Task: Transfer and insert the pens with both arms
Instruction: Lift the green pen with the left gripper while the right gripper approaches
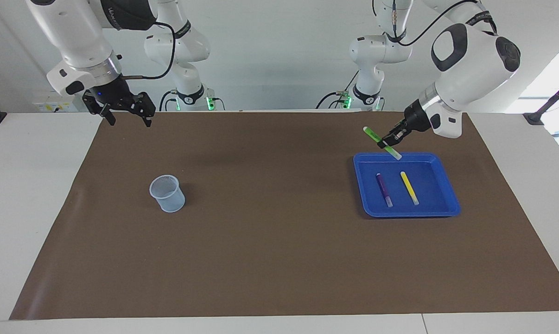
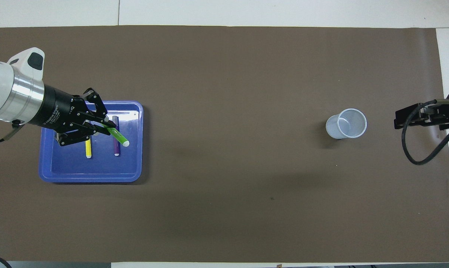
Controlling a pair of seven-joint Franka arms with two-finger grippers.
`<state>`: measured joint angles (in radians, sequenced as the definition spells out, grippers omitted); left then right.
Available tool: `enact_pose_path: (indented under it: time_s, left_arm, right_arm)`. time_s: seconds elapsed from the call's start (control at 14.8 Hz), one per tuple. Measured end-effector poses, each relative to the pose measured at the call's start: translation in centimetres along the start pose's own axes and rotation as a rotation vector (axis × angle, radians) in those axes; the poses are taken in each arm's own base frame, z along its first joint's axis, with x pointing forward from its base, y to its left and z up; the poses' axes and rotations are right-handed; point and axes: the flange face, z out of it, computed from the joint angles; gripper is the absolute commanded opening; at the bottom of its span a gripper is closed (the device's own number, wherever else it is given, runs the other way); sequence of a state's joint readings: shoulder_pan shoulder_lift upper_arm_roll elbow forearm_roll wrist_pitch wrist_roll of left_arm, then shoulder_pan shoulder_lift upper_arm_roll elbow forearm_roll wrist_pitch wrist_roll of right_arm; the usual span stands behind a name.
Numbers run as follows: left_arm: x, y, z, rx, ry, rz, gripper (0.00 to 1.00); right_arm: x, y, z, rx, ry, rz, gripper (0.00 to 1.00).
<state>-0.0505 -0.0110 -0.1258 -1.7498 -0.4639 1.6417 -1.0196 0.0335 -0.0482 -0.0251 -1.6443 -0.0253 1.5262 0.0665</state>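
My left gripper is shut on the green pen and holds it slanted in the air over the blue tray. The purple pen and the yellow pen lie side by side in the tray. The yellow pen is partly hidden by the gripper in the overhead view. My right gripper hangs open and waits above the mat's edge at the right arm's end, with nothing between its fingers.
A clear plastic cup stands upright on the brown mat toward the right arm's end. The white bases of my two arms, with green lights, stand at the robots' edge of the table.
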Motion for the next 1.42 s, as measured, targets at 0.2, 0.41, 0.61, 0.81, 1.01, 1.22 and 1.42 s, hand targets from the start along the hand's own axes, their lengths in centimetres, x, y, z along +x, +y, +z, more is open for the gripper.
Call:
enact_pose_path:
  time_s: [0.2, 0.41, 0.61, 0.81, 1.01, 1.22, 1.42]
  left_arm:
    - [-4.3, 1.1, 0.1, -0.045, -0.123, -0.214, 0.0]
    - [-6.4, 1.6, 1.6, -0.06, -0.272, -0.321, 0.0]
    - [-8.0, 1.8, 3.6, -0.108, -0.385, -0.474, 0.0]
    - [-10.7, 1.7, 6.5, -0.178, -0.455, -0.584, 0.0]
    - [-13.7, 1.2, 9.3, -0.25, -0.482, -0.683, 0.0]
    - [-15.0, 0.5, 10.7, -0.311, -0.522, -0.769, 0.0]
    - [-15.0, 0.0, 11.1, -0.34, -0.524, -0.814, 0.0]
  right_arm:
    - [-0.1, -1.0, 0.0, 0.086, -0.006, -0.005, 1.0]
    - [-0.1, -1.9, -0.2, 0.164, -0.01, -0.008, 1.0]
    - [-0.2, -3.7, -0.2, 0.313, -0.021, -0.016, 1.0]
    - [-0.2, -6.0, -0.3, 0.458, -0.013, -0.023, 1.0]
    - [-0.5, -10.5, -0.4, 0.528, 0.012, 0.007, 1.0]
    - [-1.2, -14.8, 0.2, 0.626, 0.025, 0.073, 1.0]
    - [-2.1, -17.5, 1.0, 0.685, 0.016, 0.08, 1.0]
